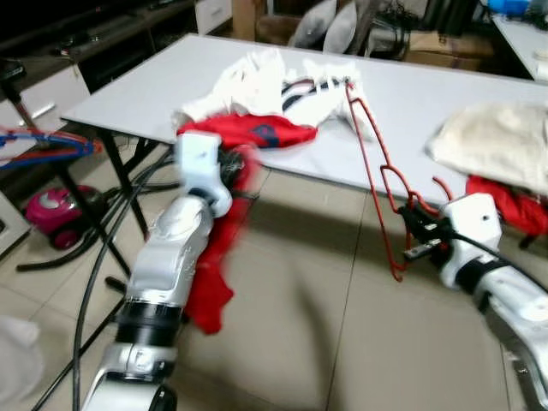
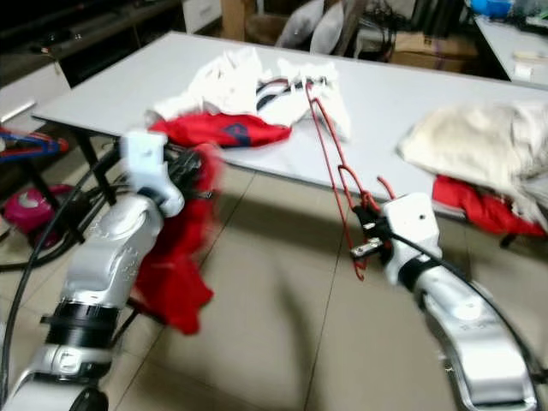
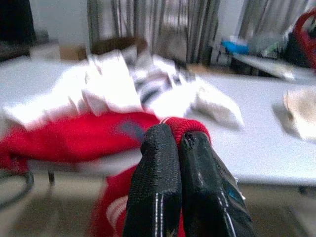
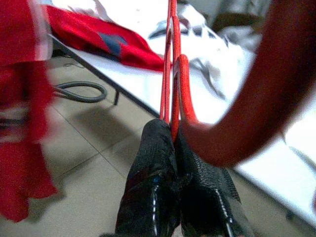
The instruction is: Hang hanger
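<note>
The red wire hanger [image 1: 377,175] was up in the air, pinched in the right gripper [image 4: 173,136]. The left gripper [image 3: 178,140] clamped a blurred red garment [image 1: 214,257] above the tiled floor [image 1: 325,325].

A heap of clothes [image 1: 274,90] lies on the counter [image 1: 428,94] — one shirt [image 1: 248,133] at its near edge, draping toward the floor. Right of the heap lies a folded cloth [image 1: 497,141] — a hanger [image 1: 377,171] is held up between them.
</note>
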`<state>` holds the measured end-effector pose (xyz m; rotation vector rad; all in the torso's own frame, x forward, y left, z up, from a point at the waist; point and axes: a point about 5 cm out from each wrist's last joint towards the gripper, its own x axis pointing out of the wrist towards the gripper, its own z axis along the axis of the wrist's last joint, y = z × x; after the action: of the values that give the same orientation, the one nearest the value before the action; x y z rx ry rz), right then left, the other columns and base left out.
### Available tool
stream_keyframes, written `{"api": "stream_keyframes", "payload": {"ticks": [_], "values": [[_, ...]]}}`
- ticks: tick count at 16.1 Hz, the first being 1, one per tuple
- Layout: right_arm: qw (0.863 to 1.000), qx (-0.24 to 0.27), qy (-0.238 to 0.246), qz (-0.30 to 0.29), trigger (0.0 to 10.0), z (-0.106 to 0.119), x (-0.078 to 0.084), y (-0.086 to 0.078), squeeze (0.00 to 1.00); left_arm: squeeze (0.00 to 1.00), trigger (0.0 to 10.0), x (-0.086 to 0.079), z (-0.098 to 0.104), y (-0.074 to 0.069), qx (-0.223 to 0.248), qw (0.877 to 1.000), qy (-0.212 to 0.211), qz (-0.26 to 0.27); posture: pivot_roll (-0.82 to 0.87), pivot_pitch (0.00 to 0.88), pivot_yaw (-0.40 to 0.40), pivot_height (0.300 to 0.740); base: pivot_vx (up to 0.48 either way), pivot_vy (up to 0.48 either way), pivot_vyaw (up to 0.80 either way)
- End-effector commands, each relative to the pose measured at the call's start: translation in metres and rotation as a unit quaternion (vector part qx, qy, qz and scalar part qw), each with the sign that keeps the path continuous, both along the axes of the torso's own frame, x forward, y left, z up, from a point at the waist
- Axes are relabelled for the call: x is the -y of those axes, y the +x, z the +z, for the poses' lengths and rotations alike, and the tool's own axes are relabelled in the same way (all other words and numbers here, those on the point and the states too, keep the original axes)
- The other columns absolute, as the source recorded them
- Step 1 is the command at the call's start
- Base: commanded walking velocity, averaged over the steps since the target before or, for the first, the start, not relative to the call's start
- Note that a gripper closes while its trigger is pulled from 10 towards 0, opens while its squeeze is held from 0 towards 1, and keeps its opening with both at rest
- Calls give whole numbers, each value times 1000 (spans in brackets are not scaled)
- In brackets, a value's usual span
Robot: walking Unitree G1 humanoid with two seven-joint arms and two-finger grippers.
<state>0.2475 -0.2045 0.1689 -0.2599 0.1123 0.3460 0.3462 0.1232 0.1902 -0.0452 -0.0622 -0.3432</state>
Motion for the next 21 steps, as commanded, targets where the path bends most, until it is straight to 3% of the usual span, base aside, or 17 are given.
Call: {"api": "stream_keyframes", "payload": {"ticks": [1,4,7,9,14,16,18,19,21], "values": [[999,5,4,35,10000,6,-7,-2,0,0,10000,-15,9,3,21,1000,1,17,28,0,21,740,416,0,0],[999,3,-21,45,10000,12,3,-5,0,0,10000,-7,26,13,43,999,7,-6,18,0,34,740,414,0,0],[996,13,-2,88,10000,27,1,-13,0,0,10000,-2,44,20,62,998,4,-14,17,0,36,740,411,0,-519],[987,-14,-34,156,10000,32,6,-28,0,0,10000,1,66,28,86,996,-4,-35,22,0,32,740,409,0,0],[961,-87,-30,259,10000,47,20,-59,0,0,10000,28,130,43,149,982,-32,-111,29,0,34,740,411,0,0],[953,-108,-23,281,10000,44,14,-63,0,0,10000,33,152,46,168,976,-47,-132,27,0,41,740,409,0,0],[947,-125,-31,293,10000,34,5,-62,0,0,10000,40,167,43,184,968,-61,-157,27,0,44,740,411,0,0],[949,-134,-60,278,10000,19,-3,-50,0,0,10000,47,190,35,207,955,-93,-190,29,0,43,740,409,0,0],[957,-129,-93,241,10000,9,-4,-30,0,0,10000,49,219,23,242,939,-113,-217,39,0,34,740,401,0,0]]}}
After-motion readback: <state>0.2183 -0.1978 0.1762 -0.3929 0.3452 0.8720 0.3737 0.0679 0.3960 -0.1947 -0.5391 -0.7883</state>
